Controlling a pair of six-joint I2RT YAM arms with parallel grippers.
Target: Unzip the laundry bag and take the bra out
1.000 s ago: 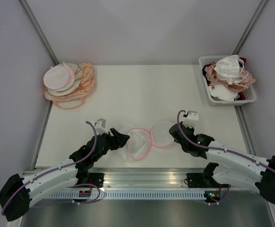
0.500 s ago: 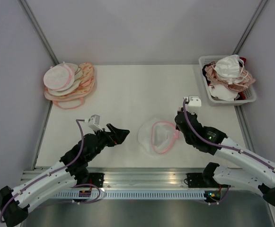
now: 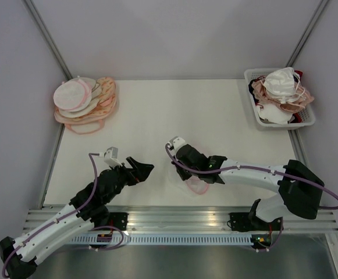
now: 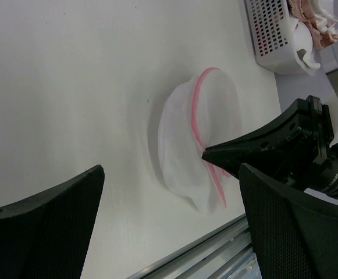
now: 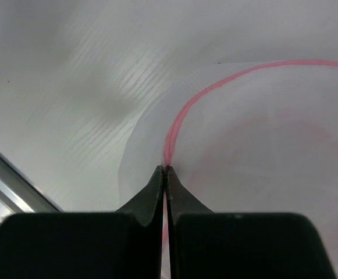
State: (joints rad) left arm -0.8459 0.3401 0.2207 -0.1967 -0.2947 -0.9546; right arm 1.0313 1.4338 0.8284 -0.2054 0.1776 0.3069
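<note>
The right gripper point(image 5: 166, 170) is closed, and its two fingertips pinch the pink zip rim of the laundry bag point(image 5: 262, 145). The rim runs out from between the tips in a curve. The bag point(image 4: 183, 133) is of white half-transparent mesh, round and domed. It is slack and folded at the pinched edge, and it rests on the white table point(image 3: 174, 110) directly under this gripper point(image 3: 202, 179). A faint pinkish shade shows through the mesh, but I cannot tell what is inside. The left gripper point(image 3: 142, 167) is wide open and holds nothing. It points at the bag from the left and is apart from it. Far beyond the right gripper stands a white basket point(image 3: 251, 93) with garments. Far beyond the left gripper lies a pile of similar pouches point(image 3: 84, 102).
</note>
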